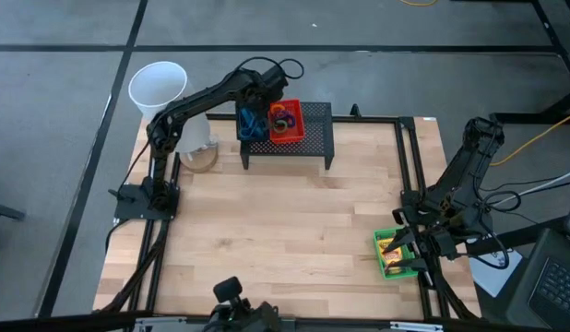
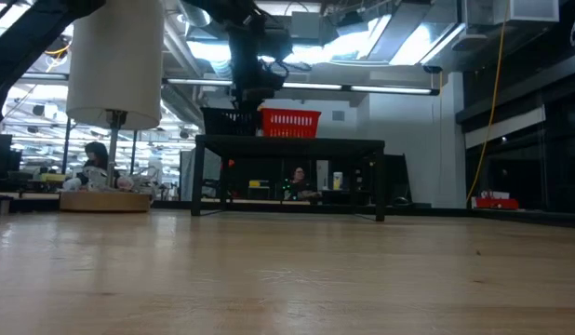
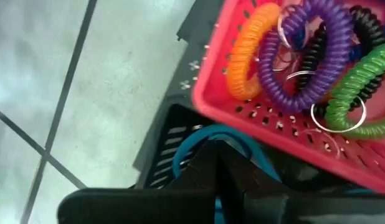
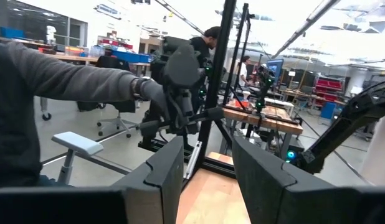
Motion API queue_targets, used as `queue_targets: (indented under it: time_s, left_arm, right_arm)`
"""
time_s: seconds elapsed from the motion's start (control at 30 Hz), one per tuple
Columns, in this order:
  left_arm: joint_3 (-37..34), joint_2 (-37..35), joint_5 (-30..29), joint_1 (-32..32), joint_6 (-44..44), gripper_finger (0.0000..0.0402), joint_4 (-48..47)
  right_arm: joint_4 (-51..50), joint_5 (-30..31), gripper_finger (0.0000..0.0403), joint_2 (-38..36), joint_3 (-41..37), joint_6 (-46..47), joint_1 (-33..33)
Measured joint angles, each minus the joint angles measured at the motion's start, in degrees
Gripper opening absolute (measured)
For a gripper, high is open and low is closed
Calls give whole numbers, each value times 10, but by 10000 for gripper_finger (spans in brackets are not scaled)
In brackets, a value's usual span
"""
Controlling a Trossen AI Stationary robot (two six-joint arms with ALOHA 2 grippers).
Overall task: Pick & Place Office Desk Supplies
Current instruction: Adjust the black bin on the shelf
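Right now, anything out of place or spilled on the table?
Nothing stands out. The red basket sits upright on the black stand with the coiled loops inside it. The left tool is over the black basket with the blue scissors. The green basket holds its crayon boxes by the right tool. No spill shows.

A stand point(image 1: 314, 138) stood at the upper middle of the high view, with two baskets side by side on it: one point(image 1: 290, 123) to the right, another point(image 1: 253, 129) left. A cylinder point(image 1: 159, 85) stood upper left. A third basket point(image 1: 388, 251) lay lower right.
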Motion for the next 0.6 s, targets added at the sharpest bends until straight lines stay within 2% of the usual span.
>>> queue_targets:
  time_s: [0.1, 0.3, 0.6]
  left_arm:
    - [0, 13, -5, -1, 2, 1, 2]
    - [0, 26, -16, -1, 15, 1, 7]
    - [0, 24, -17, -2, 27, 1, 16]
  right_arm:
    - [0, -1, 139, 0, 0, 5, -10]
    - [-2, -42, 139, 0, 0, 8, -31]
    - [-9, -43, 139, 0, 0, 18, -47]
